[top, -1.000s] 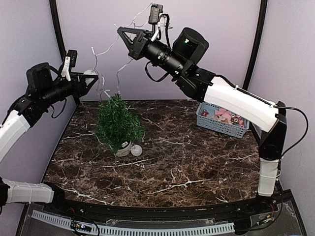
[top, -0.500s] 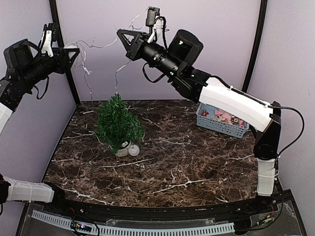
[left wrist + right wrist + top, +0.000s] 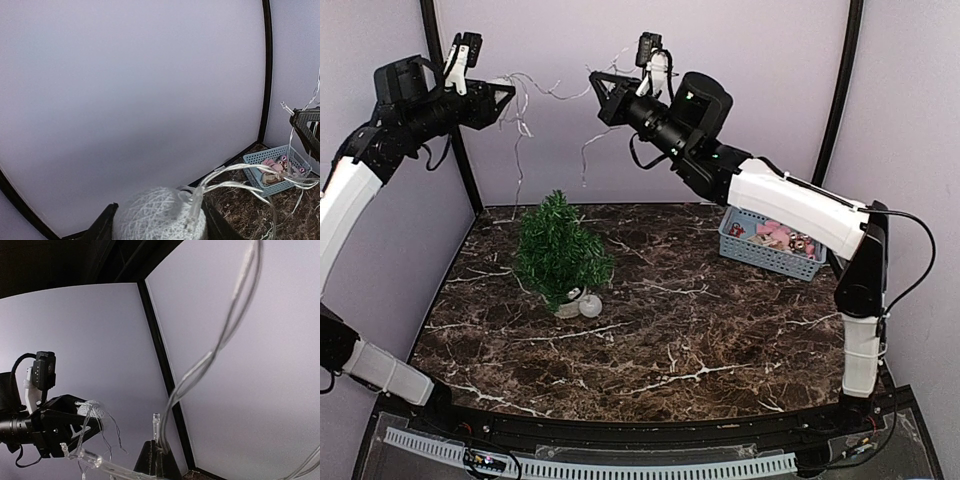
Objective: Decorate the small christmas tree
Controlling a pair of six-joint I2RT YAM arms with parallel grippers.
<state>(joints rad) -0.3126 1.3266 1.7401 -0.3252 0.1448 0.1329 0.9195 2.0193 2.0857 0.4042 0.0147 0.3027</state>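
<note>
Tree (image 3: 558, 250) sits left of centre on the table (image 3: 720, 340), no lights on it yet. Up behind it both arms hold a light string (image 3: 555, 92) in the air. The left gripper (image 3: 498, 97) is clamped on its white ball (image 3: 155, 215), and the right gripper (image 3: 603, 88) is pinched tight on the string itself. Next move, I'd guess: lower it and drape it round the tree.

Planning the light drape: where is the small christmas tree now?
Top external view: the small christmas tree stands left rear on the table, a white ball beside its base, the blue basket opposite at right.
</note>
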